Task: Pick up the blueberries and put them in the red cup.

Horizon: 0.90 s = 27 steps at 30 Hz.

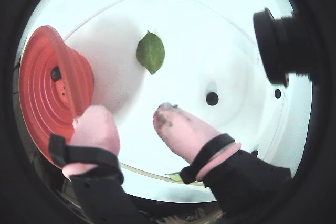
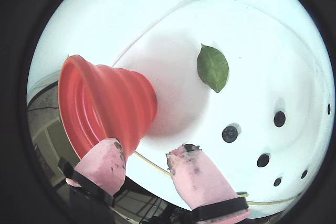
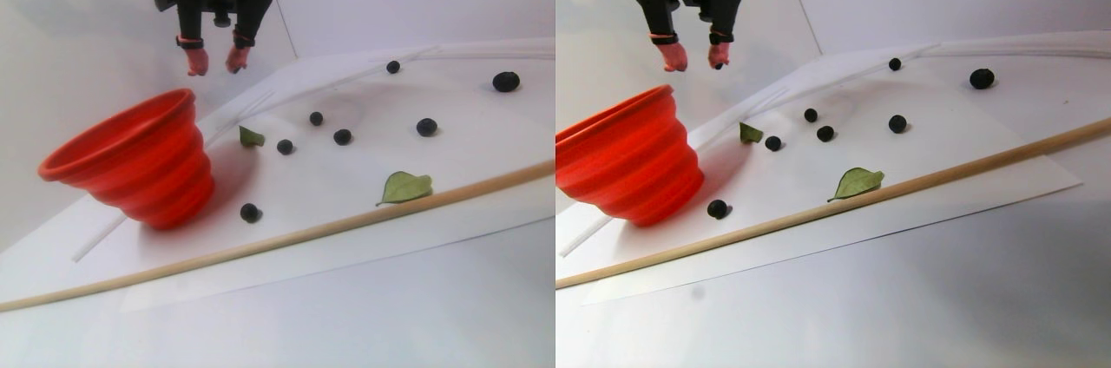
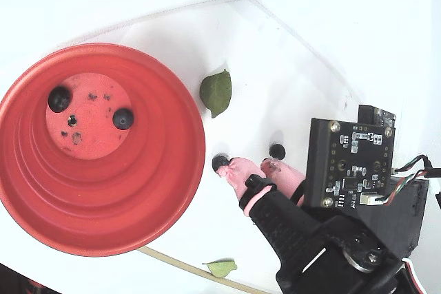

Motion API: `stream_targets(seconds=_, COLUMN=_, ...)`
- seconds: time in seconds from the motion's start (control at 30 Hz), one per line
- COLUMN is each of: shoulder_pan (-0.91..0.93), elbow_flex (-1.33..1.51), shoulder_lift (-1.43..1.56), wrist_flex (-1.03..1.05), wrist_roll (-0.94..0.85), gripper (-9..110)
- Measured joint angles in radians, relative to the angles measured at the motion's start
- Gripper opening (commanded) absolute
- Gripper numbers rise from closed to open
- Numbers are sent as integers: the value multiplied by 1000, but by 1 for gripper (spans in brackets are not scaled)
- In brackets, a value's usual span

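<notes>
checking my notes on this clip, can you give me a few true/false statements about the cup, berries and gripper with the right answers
1. The red cup holds two blueberries. True.
2. The gripper is clamped on a berry. False: in both wrist views its pink fingertips stand apart with nothing between them.
3. Several berries lie loose on the white sheet. True: the stereo pair view shows at least six, one close by the cup's base.
4. The cup lies tipped on its side. False: it stands on its base, mouth up.
5. There are no leaves on the sheet. False: a green leaf lies near the cup, and others show too.
</notes>
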Motion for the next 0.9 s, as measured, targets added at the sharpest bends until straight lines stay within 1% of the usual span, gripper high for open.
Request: stream_targets(seconds=0.9, shoulder_pan=189, elbow_flex=-8, shoulder_lift=-52, wrist_flex=-83, wrist_roll=-209, gripper=15)
